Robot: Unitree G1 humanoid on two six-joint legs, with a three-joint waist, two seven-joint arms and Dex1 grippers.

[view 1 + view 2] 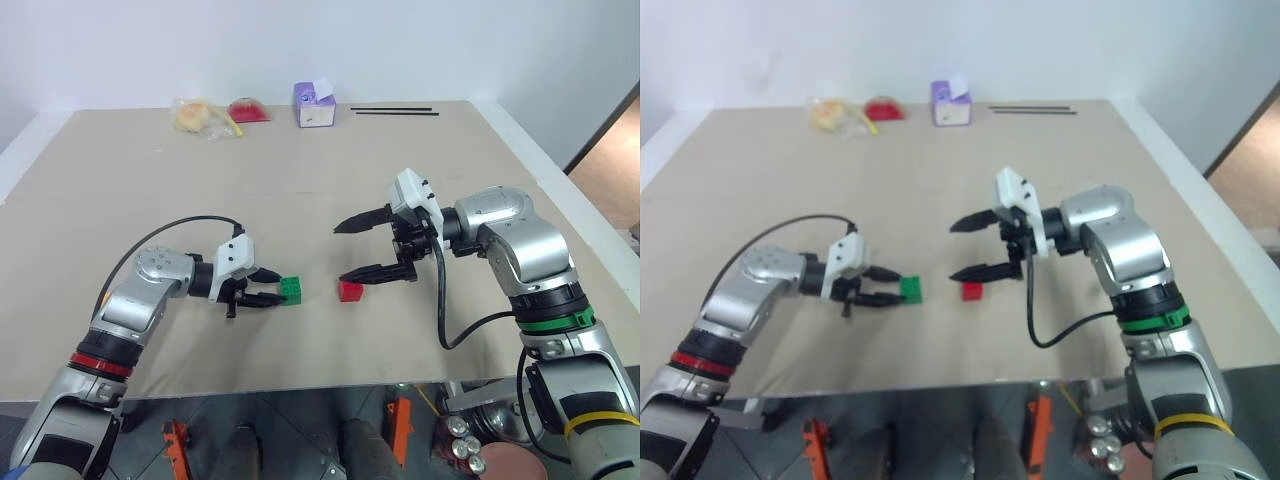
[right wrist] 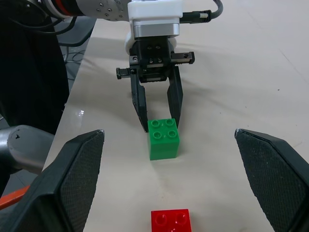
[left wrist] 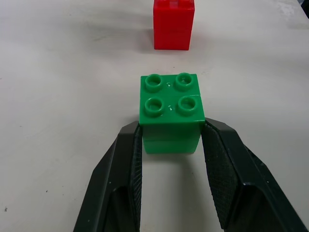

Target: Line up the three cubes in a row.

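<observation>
A green cube rests on the tan table, studs up. My left gripper reaches in from the left, its fingers standing narrowly apart along the cube's two sides, open. A short gap to the right sits a red cube, also studs up, roughly level with the green one. My right gripper hovers just right of the red cube and a little above the table, pointing left. It is open wide and holds nothing.
At the table's far edge stand a purple and white box, a clear bag of items, a red object and two thin black sticks. The front edge of the table lies close below both arms.
</observation>
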